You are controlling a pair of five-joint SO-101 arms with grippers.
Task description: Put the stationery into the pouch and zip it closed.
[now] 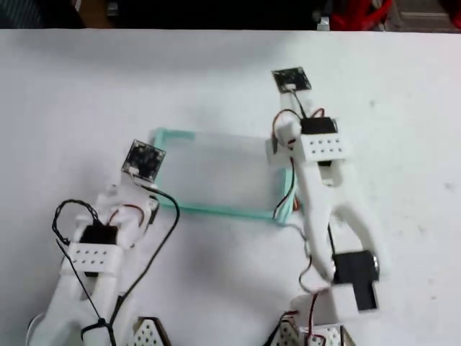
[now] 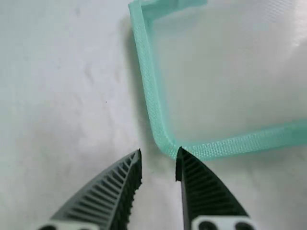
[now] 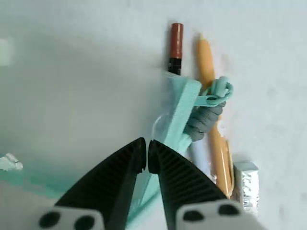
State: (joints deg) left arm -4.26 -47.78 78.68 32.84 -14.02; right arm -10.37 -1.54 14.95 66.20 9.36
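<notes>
A translucent pouch (image 1: 216, 169) with a teal edge lies flat mid-table. In the left wrist view my left gripper (image 2: 159, 154) stands open by a narrow gap just short of the pouch's near corner (image 2: 165, 143), holding nothing. In the right wrist view my right gripper (image 3: 147, 143) is shut over the pouch's clear face (image 3: 86, 96), beside its teal end (image 3: 180, 110). A teal zip pull loop (image 3: 216, 93) sticks out there. Just past that end lie a red-brown pen (image 3: 176, 43), an orange pen (image 3: 211, 120) and a silver-wrapped piece (image 3: 245, 184).
The white table (image 1: 72, 94) runs to a dark far edge at the back. The left arm (image 1: 94, 252) trails black cables near the pouch's left side. The right arm (image 1: 324, 194) lies over the pouch's right end. Both arm bases stand at the front edge.
</notes>
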